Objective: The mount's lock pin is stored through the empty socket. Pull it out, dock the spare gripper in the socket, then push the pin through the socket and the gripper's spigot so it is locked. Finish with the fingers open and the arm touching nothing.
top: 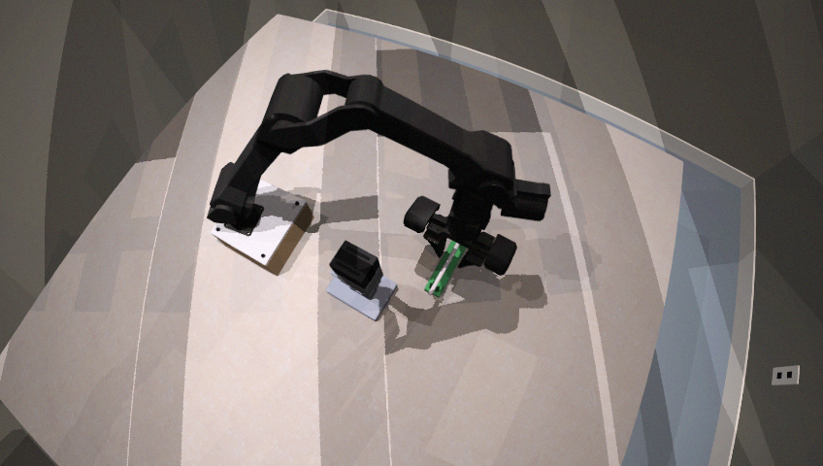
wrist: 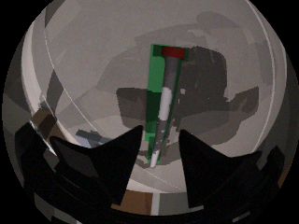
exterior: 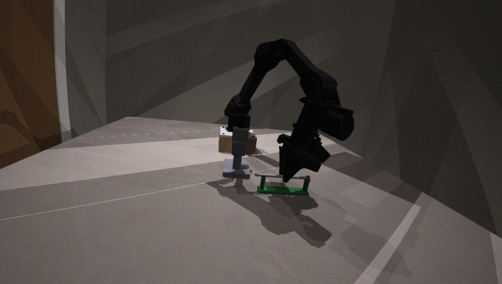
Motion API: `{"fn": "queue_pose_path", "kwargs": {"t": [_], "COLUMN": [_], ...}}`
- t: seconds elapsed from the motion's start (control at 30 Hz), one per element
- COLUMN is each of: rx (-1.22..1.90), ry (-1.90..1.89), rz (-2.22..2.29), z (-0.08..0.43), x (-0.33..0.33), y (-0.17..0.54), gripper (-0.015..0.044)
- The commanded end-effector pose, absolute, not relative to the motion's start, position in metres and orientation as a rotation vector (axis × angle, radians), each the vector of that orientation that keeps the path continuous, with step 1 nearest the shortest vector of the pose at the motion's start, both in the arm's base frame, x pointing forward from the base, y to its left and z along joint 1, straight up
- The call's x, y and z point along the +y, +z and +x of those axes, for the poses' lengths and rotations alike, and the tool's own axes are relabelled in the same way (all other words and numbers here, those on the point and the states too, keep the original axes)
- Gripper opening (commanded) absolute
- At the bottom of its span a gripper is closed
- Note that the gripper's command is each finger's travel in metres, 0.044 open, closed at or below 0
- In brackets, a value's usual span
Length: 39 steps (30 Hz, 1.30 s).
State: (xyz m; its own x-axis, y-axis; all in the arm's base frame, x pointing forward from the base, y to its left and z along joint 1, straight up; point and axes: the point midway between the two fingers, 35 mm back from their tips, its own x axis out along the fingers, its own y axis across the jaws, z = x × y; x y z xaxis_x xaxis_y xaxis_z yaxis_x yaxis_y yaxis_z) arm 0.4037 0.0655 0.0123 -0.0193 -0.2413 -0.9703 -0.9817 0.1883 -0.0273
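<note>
A pale lock pin point(top: 444, 270) point(exterior: 269, 175) point(wrist: 164, 105) with a red head lies lengthwise across the two posts of a green cradle point(top: 447, 275) point(exterior: 285, 190) point(wrist: 157, 75). My gripper point(top: 448, 259) point(exterior: 283, 176) point(wrist: 161, 131) is part open and empty, low over the cradle. Its near fingertip overlaps the pin's middle in the exterior view; contact cannot be told. The mount's blue-grey base point(top: 353, 300) point(exterior: 232, 172) stands beside the cradle. A dark blocky body point(top: 354, 262), apparently the spare gripper, sits on top of the mount. The socket's hole is not visible.
The arm's base box point(top: 280, 248) point(exterior: 225, 144) has a white top and stands behind the mount. The arm arches from it over to the cradle. A pale raised rim point(top: 583, 99) borders the far side of the table. Dark shadows cross the cradle area.
</note>
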Motion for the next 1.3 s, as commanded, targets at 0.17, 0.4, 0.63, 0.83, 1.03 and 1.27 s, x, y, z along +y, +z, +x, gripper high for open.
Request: {"fn": "queue_pose_path", "kwargs": {"t": [0.17,0.4,0.63,0.83,1.03,1.27], "rx": [1.47,1.47,1.47,1.47,1.47,1.47], "ry": [0.935,0.935,0.935,0.935,0.935,0.935], "rz": [-1.242,-1.242,-1.242,-1.242,-1.242,-1.242], "z": [0.403,0.402,0.402,0.402,0.402,0.402], "x": [0.065,0.065,0.065,0.065,0.065,0.065], "y": [-0.005,-0.015,-0.015,-0.015,-0.015,-0.009], "gripper": [0.018,0.018,0.0127,0.0,0.0,0.0]}}
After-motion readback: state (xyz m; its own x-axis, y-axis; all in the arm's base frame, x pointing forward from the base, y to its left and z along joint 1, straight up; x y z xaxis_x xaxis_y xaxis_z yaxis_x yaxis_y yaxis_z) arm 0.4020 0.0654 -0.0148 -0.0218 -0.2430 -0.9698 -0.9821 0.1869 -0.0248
